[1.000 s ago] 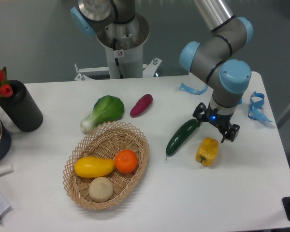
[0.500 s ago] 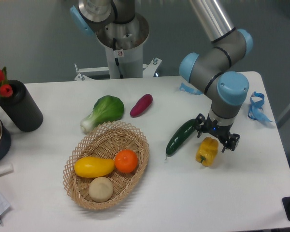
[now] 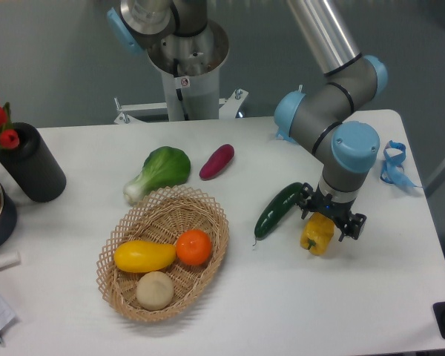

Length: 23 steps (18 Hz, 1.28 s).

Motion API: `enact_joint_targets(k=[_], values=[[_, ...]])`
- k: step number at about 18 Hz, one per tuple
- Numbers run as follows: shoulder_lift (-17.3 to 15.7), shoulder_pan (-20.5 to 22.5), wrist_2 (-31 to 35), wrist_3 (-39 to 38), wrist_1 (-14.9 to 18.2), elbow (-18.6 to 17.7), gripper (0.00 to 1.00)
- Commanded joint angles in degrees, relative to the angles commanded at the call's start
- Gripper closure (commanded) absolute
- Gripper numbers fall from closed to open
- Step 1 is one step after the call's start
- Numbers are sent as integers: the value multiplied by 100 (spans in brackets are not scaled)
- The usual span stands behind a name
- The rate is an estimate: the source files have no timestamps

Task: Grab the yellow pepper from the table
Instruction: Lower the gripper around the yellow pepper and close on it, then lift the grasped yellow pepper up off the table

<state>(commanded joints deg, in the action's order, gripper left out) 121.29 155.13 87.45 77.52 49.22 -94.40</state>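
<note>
Your gripper (image 3: 331, 221) sits right over the yellow pepper (image 3: 317, 234), fingers spread apart and straddling its top; can't tell if they touch it. Pepper lies on the table (image 3: 297, 297), right side, just beside the cucumber (image 3: 277, 210). Wicker basket (image 3: 163, 252) to the left holds an orange (image 3: 193, 247) and a long yellow fruit (image 3: 144, 256).

arm (image 3: 322, 33): polished silver tube | joints (image 3: 332, 111): fat grey housings with light-blue round caps | wrist cap (image 3: 354, 146): blue with centre dimple | tool (image 3: 331, 220): small, black, two fingers | base (image 3: 187, 48): grey column, blue cap, small red-and-white sticker
</note>
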Motion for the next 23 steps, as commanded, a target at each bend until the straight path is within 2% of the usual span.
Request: enact_joint_targets(k=[2,3,4,8,17,20,23], values=[[-9,-9,0,0,0,9,56],[-17,-9,9,-26,0,0,69],[-26,-26,26,-44,9,-17,72],[-97,-35,44,-79,18,-35,74],[-492,26,53,-123,97,-26,81],[-667,35,455,-88,105,-26,82],[-738,70,501,-105,202,9,85]])
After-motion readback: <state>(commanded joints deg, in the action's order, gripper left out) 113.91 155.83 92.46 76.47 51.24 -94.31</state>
